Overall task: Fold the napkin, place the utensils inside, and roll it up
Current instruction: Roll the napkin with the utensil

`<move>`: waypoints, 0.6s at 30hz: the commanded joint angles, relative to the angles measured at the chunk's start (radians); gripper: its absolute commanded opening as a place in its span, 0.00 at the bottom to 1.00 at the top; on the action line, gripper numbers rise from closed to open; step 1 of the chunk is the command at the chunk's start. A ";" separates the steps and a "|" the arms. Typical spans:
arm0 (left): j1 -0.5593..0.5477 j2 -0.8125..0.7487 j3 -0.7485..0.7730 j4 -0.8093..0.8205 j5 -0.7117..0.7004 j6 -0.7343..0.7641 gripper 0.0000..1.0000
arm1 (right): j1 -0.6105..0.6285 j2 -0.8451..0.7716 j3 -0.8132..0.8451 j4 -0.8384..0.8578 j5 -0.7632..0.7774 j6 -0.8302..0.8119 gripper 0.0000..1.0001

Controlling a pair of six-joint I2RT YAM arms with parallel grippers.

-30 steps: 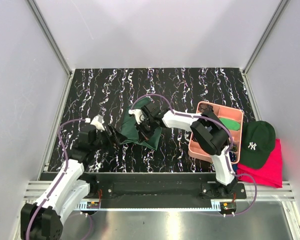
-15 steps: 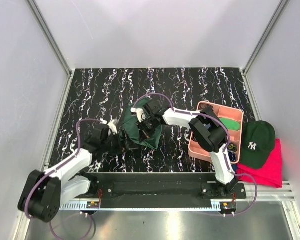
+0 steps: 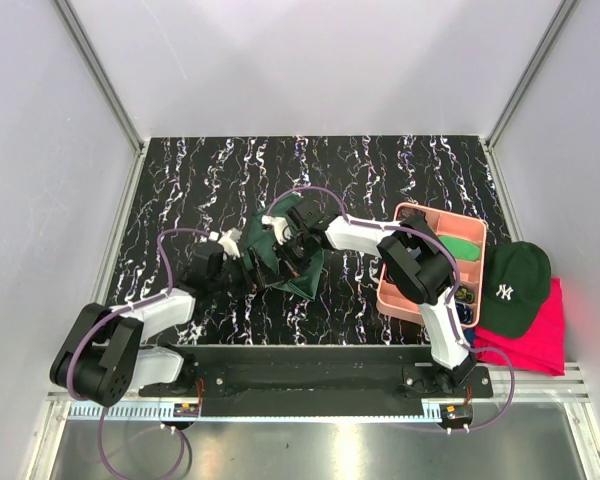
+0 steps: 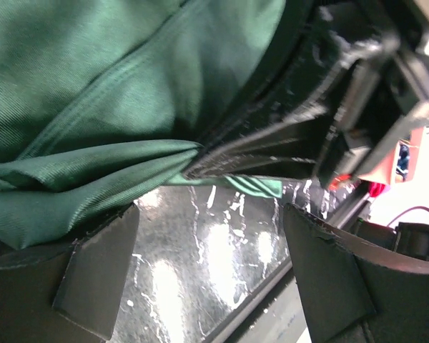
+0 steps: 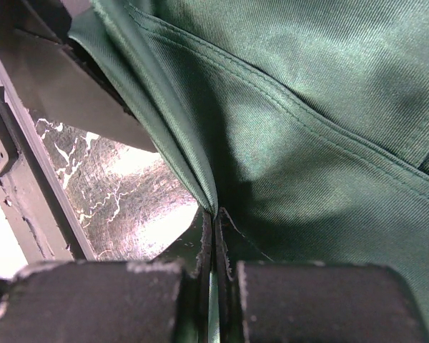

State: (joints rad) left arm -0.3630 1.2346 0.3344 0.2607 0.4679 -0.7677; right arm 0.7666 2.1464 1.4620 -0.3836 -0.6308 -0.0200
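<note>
1. The left gripper (image 3: 238, 270) (image 4: 211, 243) sits low over the table (image 3: 200, 180), released, jaws spread wide at the napkin's near-left edge.
2. The napkin (image 3: 258, 240) (image 4: 93, 93) (image 5: 307, 107) lies bunched near the table's middle, between both grippers.
3. The right gripper (image 3: 286, 250) (image 5: 214, 236) is clenched on a napkin fold.
4. The pink tray (image 3: 392, 290) stands to the right, apart from the napkin.

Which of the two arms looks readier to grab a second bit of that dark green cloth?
The left. The left hand is open and holds nothing, right beside the bunched folds of the napkin. The right hand is shut, pinching the napkin, so it probably has to keep holding rather than take a new grip.
</note>
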 commanded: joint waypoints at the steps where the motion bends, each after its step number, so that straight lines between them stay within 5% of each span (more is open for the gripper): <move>1: 0.006 0.020 0.043 0.106 -0.051 0.019 0.85 | -0.004 0.030 0.023 -0.029 0.010 -0.008 0.00; 18: 0.119 0.055 0.045 0.195 -0.019 0.050 0.85 | -0.004 0.049 0.035 -0.051 0.003 -0.014 0.00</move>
State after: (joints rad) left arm -0.2924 1.2587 0.3481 0.3470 0.4412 -0.7506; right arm 0.7647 2.1612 1.4792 -0.3962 -0.6476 -0.0204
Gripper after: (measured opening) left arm 0.849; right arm 0.012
